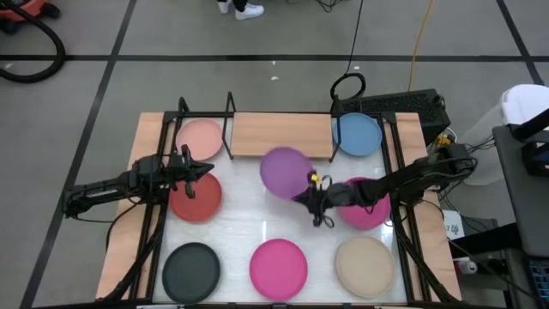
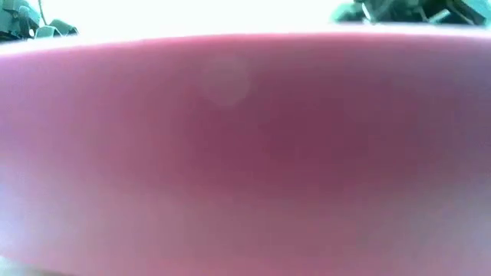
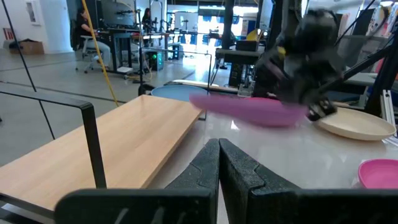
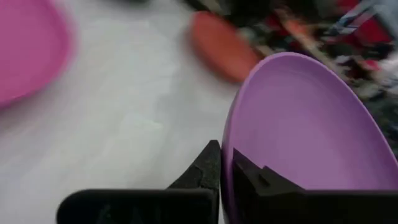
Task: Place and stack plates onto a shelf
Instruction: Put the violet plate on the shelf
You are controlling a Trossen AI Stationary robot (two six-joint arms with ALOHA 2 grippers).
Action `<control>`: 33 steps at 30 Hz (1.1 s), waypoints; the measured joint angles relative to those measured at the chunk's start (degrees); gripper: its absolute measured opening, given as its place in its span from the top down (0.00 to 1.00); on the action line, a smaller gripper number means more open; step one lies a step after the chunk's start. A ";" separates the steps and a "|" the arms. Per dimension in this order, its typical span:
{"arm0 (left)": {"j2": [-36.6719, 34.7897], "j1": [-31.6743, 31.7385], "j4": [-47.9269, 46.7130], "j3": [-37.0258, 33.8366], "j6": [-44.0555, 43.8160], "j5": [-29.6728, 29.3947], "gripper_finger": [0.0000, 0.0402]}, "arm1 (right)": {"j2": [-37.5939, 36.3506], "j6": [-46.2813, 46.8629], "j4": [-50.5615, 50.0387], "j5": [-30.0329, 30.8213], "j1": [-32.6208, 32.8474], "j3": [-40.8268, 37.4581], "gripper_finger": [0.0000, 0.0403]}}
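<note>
The purple plate (image 1: 286,169) is in my right gripper (image 1: 309,190), just in front of the light-wood shelf (image 1: 283,133); the left wrist view shows this plate (image 3: 249,111) above the white tabletop. My left gripper (image 1: 208,167) is shut and empty over the far rim of the red plate (image 1: 196,197). The light pink plate (image 1: 202,137) lies left of the shelf board and the blue plate (image 1: 358,135) right of it. One magenta plate (image 1: 367,210) lies under my right arm. Black (image 1: 191,268), magenta (image 1: 278,266) and beige (image 1: 364,264) plates lie flat along the near edge. My right gripper (image 4: 225,152) pinches the purple plate's rim (image 4: 229,171) between its two fingers, one finger on the upper face and one under it. The fingers come from the table's right and near side. The plate is lifted clear of the tabletop and tilted.
Black metal frame posts (image 1: 229,124) stand at the shelf's ends, one (image 3: 93,143) close before my left gripper. The low view is filled by the magenta plate (image 2: 245,153) right at the lens. Bare white tabletop (image 1: 249,219) lies mid-table. People sit at desks (image 3: 87,31) beyond the table.
</note>
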 joint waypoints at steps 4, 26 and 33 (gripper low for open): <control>0.00 0.01 -0.01 0.00 0.00 0.00 0.98 | -3.75 2.03 -7.47 -0.10 -8.04 3.57 0.99; -0.01 0.01 0.00 0.00 -0.01 0.00 0.98 | 2.69 8.65 -20.06 -12.33 -31.29 8.98 1.00; -0.02 -0.01 0.00 0.00 -0.01 0.00 0.98 | 6.11 8.78 -19.72 -12.23 -31.18 9.02 0.96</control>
